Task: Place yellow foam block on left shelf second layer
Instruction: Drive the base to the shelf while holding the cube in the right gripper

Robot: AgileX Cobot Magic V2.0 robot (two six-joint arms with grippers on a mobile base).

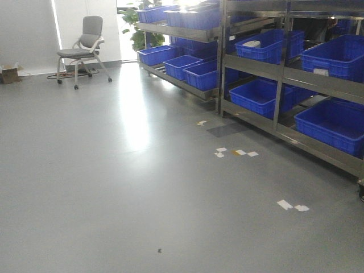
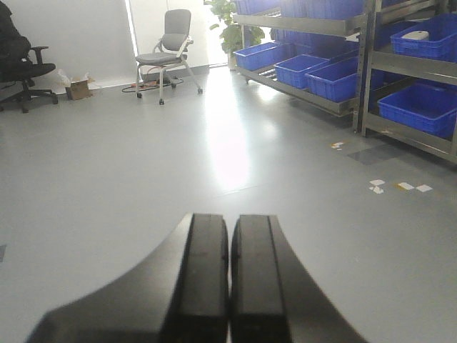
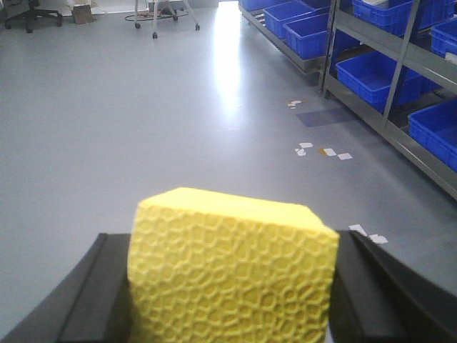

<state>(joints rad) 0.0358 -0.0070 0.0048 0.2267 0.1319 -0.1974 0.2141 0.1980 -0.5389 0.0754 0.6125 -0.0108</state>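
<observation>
Nearest, clamped on the yellow foam block [image 3: 232, 268]: right claw [image 3: 230, 300], a finger on each side, presumably for a secure carry. Left claw [image 2: 229, 279] pressed together, holding nothing. Beyond, grey floor [image 1: 142, 187] with tape marks [image 1: 244, 152]. Farthest, shelves [image 1: 256, 67] of blue crates [image 1: 335, 122], well apart from the block.

On my feed, a grey floor [image 1: 114, 187] carries a chair [image 1: 84, 48], a cardboard box [image 1: 8, 74] by the far wall and scattered paper scraps [image 1: 236, 152]; steel shelves [image 1: 253, 64] at right hold blue crates [image 1: 335, 122] on each visible tier.
</observation>
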